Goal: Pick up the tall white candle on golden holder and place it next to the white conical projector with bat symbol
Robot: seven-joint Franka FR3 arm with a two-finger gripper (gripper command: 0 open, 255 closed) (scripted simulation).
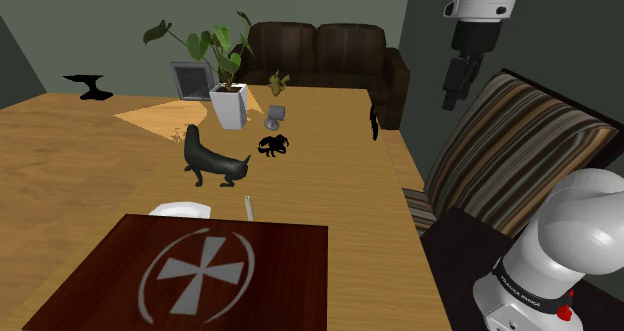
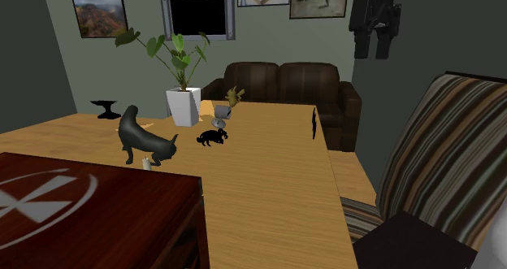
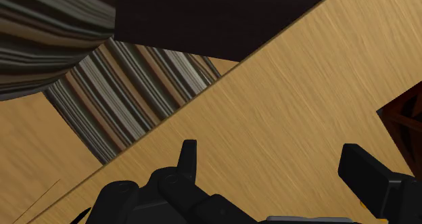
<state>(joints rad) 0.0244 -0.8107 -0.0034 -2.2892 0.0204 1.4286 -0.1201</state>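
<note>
- The wooden table (image 1: 330, 209) filled most of the shoulder view, with a striped armchair (image 1: 520, 149) at its right edge and a brown sofa (image 1: 320, 54) behind it at top centre.
- A dark red box (image 1: 220, 279) marked with a pale cross sat at lower left.
- A black dog figure (image 1: 212, 161) stood at centre left, just above the box.
- The gripper (image 1: 452, 94) hung high at upper right, over the armchair and well apart from everything on the table. In the wrist view its fingers (image 3: 188, 158) stood wide apart with nothing between them.
- The grey-white conical projector (image 1: 277, 112) stood at upper centre, near a white plant pot (image 1: 228, 106), with a black four-legged animal figure (image 1: 273, 144) just below it.
- The candle (image 1: 249, 208) appeared to be the thin pale stick just above the box's top edge, near the dog's feet.
- Risk: the candle was slim and hemmed in, so a descending finger could strike the box or dog, or tip the candle over.
- Risk: the spot by the projector was crowded, so setting down there could knock the animal figure or cone.
</note>
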